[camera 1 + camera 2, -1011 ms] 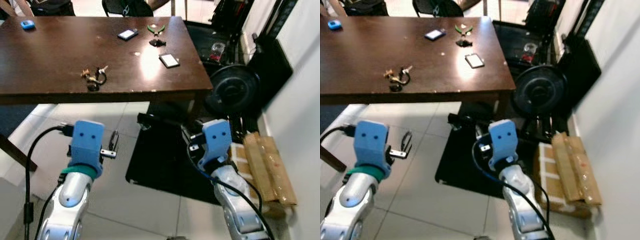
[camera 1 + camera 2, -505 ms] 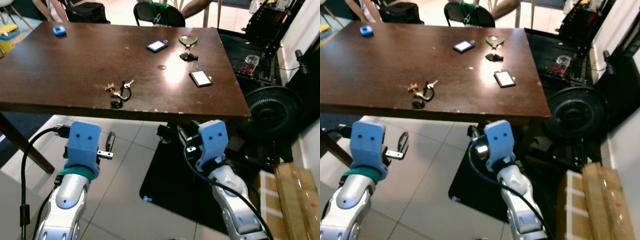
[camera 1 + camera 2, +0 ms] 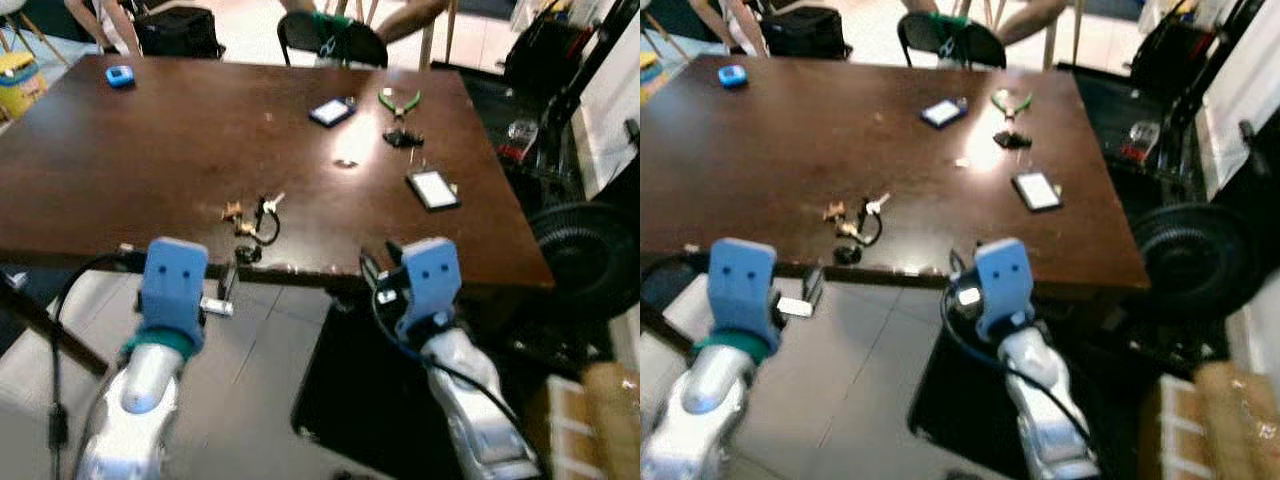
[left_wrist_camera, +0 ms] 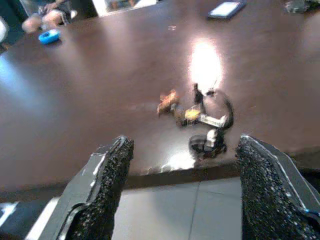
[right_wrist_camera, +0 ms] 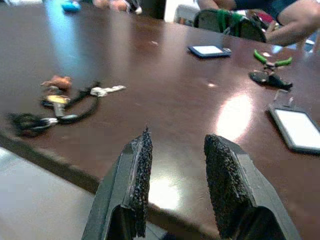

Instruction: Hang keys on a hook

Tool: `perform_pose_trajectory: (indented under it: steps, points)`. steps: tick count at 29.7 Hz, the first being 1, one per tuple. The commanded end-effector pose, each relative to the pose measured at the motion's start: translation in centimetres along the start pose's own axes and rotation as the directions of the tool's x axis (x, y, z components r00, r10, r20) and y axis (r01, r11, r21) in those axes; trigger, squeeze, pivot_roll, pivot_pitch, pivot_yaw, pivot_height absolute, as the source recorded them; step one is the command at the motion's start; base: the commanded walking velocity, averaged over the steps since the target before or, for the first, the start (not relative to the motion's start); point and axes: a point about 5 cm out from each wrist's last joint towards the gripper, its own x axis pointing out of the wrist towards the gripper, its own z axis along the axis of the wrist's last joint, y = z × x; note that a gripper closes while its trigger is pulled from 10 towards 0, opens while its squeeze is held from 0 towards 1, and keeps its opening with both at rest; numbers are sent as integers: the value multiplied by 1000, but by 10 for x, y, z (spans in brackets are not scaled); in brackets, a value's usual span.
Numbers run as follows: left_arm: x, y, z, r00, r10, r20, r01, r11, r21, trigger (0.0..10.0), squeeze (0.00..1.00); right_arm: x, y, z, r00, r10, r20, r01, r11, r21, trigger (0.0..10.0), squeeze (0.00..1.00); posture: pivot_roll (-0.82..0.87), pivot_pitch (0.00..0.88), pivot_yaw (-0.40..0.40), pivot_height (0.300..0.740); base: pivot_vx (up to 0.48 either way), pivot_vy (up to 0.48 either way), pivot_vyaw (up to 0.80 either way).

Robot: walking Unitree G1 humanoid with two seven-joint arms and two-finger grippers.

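Left eye view shows a dark brown table [image 3: 150,150] on a pale tiled floor [image 3: 260,400], with the keys [image 3: 252,218] lying near its front edge. Farther back on the table lie a blue tag [image 3: 120,75], a card holder [image 3: 331,110], green pliers [image 3: 400,102] and a badge [image 3: 432,188]. Both grippers are held low before the table edge, the left gripper [image 4: 182,190] with its fingers wide apart, the right gripper [image 5: 175,185] with a narrower gap, both empty.

Head views blurred throughout. Keys [image 3: 254,215] near the surface [image 3: 150,150] front edge: individual keys and attached charms distinguishable in the wrist views. Seated person's leg [image 5: 295,22] cut off by the frame. Fan [image 3: 1200,265] partly hidden behind the surface corner.
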Motion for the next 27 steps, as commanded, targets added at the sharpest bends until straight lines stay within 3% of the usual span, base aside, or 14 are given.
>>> perform_pose_trajectory:
  steps: [1,10,13,14,16,21,27]
  points:
    - [-3,5,-6,999,17,-28,-17,1000,12,10000,0,0,1,-1,1000,1,-3,-1,1000,7,10000,0,-57,87,80,740,401,251,0]
    - [-4,2,-9,999,-9,-51,9,1000,-3,10000,0,0,-3,-1,1000,-10,-8,10,1000,0,10000,0,-57,91,81,740,364,250,0]
    - [-7,-13,-17,975,-191,-114,188,982,-30,10000,0,3,-17,-1,999,-43,-9,43,998,-35,10000,0,-57,91,81,740,0,0,0]
    - [-7,-13,-17,975,-191,-114,188,982,-30,10000,0,3,-17,-1,999,-43,-9,43,998,-35,10000,0,-57,91,81,740,0,0,0]
    - [-9,-20,-19,951,-282,-127,282,959,-19,10000,0,5,-27,-1,998,-55,-17,54,997,-58,10000,0,-67,94,87,740,0,0,0]
    - [-7,-20,-19,950,-286,-125,286,958,-18,10000,0,6,-33,-5,998,-37,-57,32,995,-90,10000,0,-71,96,90,740,0,0,0]
    - [-7,-19,-20,948,-289,-129,289,957,-17,10000,0,5,-29,-9,997,9,-82,-17,995,-97,10000,0,-69,99,88,740,0,0,0]
